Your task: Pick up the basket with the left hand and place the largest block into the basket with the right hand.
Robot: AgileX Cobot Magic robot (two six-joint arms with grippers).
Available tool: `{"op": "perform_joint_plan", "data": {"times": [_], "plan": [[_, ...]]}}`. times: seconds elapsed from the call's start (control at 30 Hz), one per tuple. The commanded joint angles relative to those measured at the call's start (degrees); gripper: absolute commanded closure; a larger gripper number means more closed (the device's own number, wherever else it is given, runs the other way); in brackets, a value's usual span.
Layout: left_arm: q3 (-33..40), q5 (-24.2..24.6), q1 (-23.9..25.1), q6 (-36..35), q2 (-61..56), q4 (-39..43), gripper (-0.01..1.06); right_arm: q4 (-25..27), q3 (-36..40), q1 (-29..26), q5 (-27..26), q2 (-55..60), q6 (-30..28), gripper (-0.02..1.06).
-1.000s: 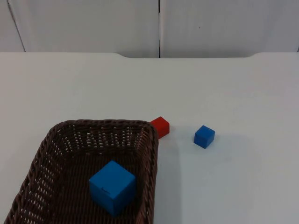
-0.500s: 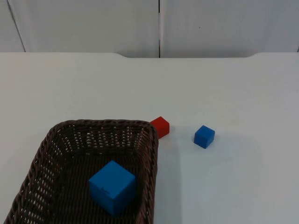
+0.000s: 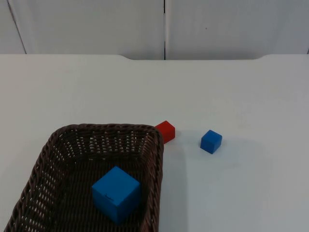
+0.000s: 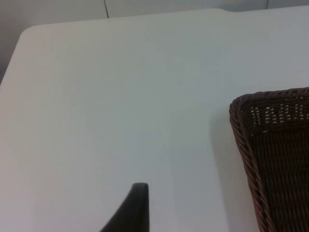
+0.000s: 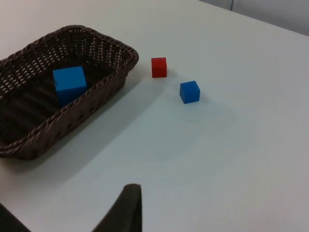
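Big block in the basket, both my arms hanging back.

The large blue block (image 3: pixel 116 194) is sitting inside the wicker basket (image 3: pixel 153 145), so I'm judging the placing as done, with nothing left but perhaps to settle. My left gripper (image 4: pixel 136 203) is hovering just beside the basket's corner, my right gripper (image 5: pixel 126 205) well apart from it; both are open. Just beside the basket's far corner are lying a red block (image 3: pixel 165 131) and, farther off, a small blue block (image 3: pixel 211 141), on the white table (image 3: pixel 231 92) running to the grey partition wall (image 3: pixel 96 24).
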Motion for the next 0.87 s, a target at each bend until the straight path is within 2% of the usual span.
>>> {"op": "perform_joint_plan", "data": {"times": [0.0, 0.57, 0.83], "plan": [[0.21, -0.17, 0.10, -0.28, -0.20, 0.10, 0.00, 0.00, 0.02, -0.87, -0.35, -0.20, -0.01, -0.01], [0.21, -0.17, 0.10, -0.28, -0.20, 0.10, 0.00, 0.08, 0.02, -21.16, -0.35, -0.20, -0.01, -0.01], [0.21, -0.17, 0.10, -0.28, -0.20, 0.10, 0.00, 0.08, 0.02, -26.71, -0.35, -0.20, -0.01, -0.01]]}}
